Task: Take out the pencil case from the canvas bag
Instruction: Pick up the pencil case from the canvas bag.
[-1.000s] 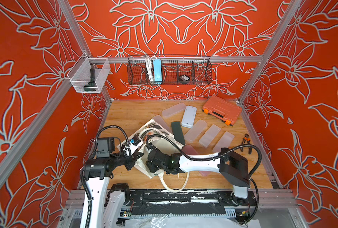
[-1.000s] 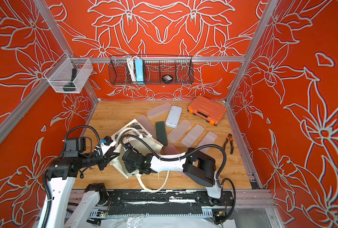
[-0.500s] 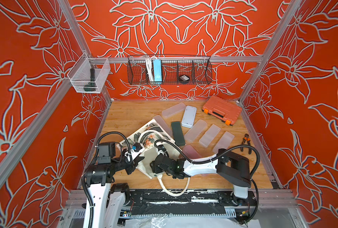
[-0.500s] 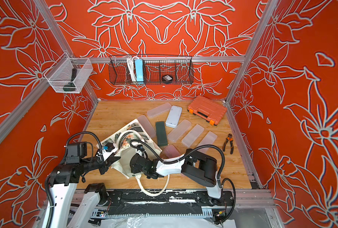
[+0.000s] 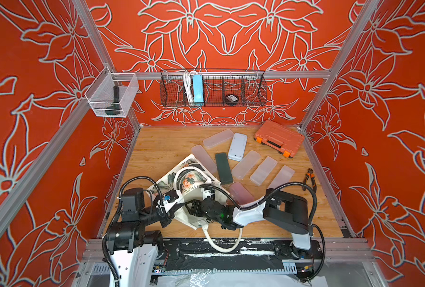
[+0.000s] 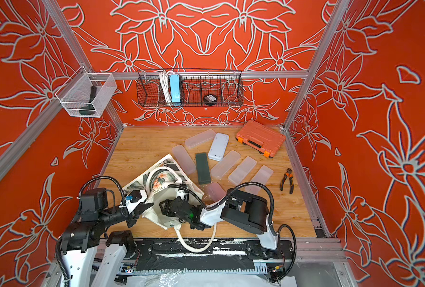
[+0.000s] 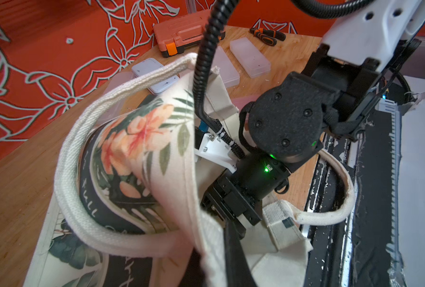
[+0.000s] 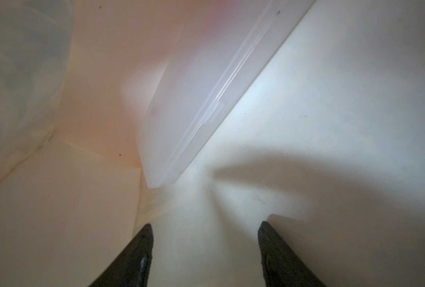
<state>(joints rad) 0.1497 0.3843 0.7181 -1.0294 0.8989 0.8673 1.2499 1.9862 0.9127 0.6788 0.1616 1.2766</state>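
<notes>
pencil case (image 8: 206,87) inside canvas bag (image 5: 190,177), seen only from the right wrist: frosted, faintly pink, flat, lying slantwise against pale cloth, seam and latch side facing the camera. near corner just ahead of right gripper (image 8: 204,238), not touching it. right fingers (image 8: 137,256) spread apart, nothing between them, only bag lining beneath. from above, right gripper sunk into the bag's mouth and plainly visible in both top views.

left gripper (image 5: 180,204) clenched on the bag's rim at the side of the opening, cloth pulled up and held wide; same pinch visible in a top view (image 6: 151,205).

canvas bag (image 7: 144,149) lying on wooden table (image 5: 161,149) near the front left, floral panel up, one handle loop (image 5: 221,246) drooping over the table's front edge.

elsewhere on the table, well apart from both grippers: dark green case (image 5: 223,167), pink case (image 5: 241,192) just beside the bag, several frosted cases, orange tool case (image 5: 278,139), pliers (image 5: 308,177).
</notes>
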